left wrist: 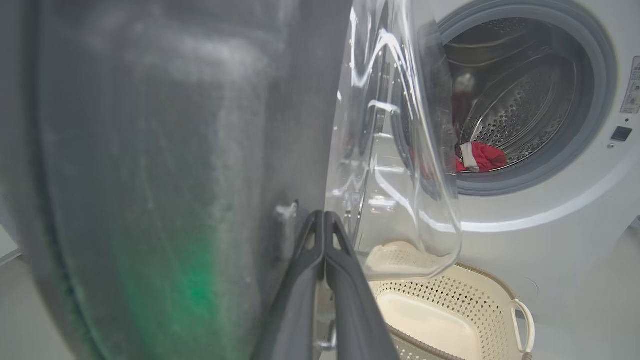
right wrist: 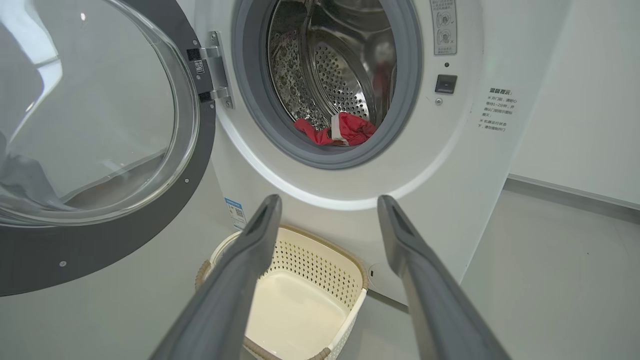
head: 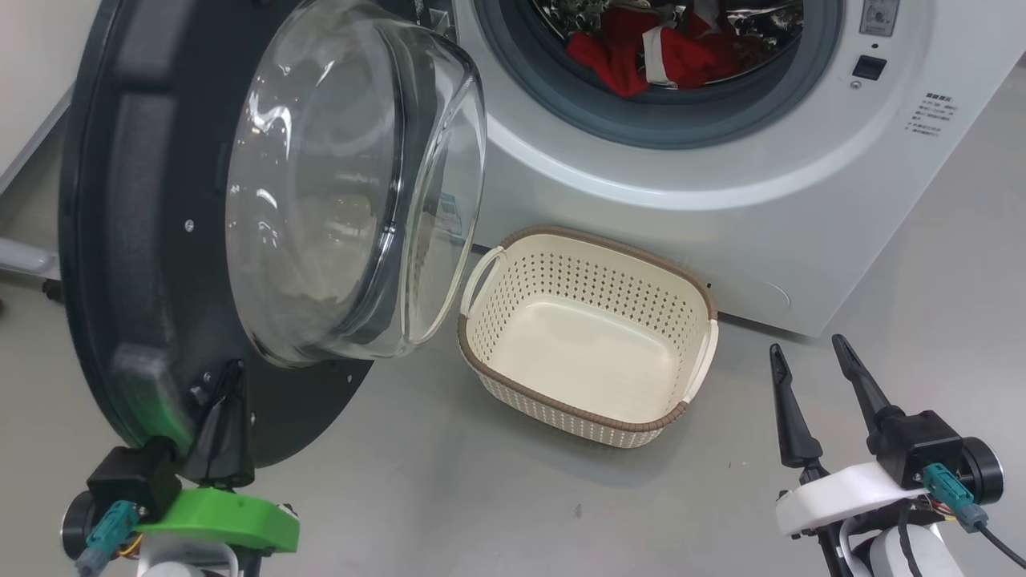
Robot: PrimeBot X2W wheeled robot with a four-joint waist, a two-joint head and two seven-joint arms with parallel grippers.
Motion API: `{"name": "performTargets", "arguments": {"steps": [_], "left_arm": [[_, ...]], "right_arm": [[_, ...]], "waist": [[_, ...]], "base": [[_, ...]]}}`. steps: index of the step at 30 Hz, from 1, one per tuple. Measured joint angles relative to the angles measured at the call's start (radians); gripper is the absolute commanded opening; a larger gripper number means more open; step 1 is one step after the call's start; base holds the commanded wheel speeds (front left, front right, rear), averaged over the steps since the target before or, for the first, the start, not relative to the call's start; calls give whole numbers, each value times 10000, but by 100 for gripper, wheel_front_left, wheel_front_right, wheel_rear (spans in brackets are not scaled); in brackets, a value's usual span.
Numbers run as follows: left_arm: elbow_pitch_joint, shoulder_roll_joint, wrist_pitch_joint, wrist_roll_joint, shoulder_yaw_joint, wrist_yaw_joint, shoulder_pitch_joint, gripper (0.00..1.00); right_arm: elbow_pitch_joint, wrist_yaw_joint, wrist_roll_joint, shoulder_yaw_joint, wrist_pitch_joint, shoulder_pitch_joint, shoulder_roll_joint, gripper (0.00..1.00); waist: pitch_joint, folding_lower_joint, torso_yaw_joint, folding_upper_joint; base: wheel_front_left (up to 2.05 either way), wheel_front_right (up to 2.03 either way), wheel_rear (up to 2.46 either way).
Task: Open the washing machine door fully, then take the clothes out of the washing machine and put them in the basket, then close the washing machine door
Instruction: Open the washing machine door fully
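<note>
The washing machine door hangs open to the left, its inner black face and glass bowl turned toward me. My left gripper is shut with nothing between its fingers, and its tips rest against the door's lower inner face. In the left wrist view the same gripper sits beside the black door. Red clothes with white trim lie in the drum of the washing machine. The cream basket stands empty on the floor before it. My right gripper is open to the basket's right; the right wrist view has the gripper, clothes and basket.
The open door's bowl overhangs the basket's left handle. Grey floor stretches in front of the basket and to the machine's right. A white wall stands to the right of the machine.
</note>
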Motion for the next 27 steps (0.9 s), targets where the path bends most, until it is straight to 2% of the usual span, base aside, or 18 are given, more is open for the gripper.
{"name": "performTargets", "arguments": {"steps": [24, 27], "left_arm": [[832, 29, -86, -376, 2077, 284, -1132, 0], [851, 65, -86, -374, 2393, 313, -1326, 0]], "right_arm": [[-221, 59, -265, -268, 0, -438, -163, 100], [-221, 144, -276, -268, 0, -466, -174, 100]], "waist": [[976, 0, -155, 0], [1084, 0, -143, 0]], "base": [[0, 0, 0], [0, 0, 0]]}}
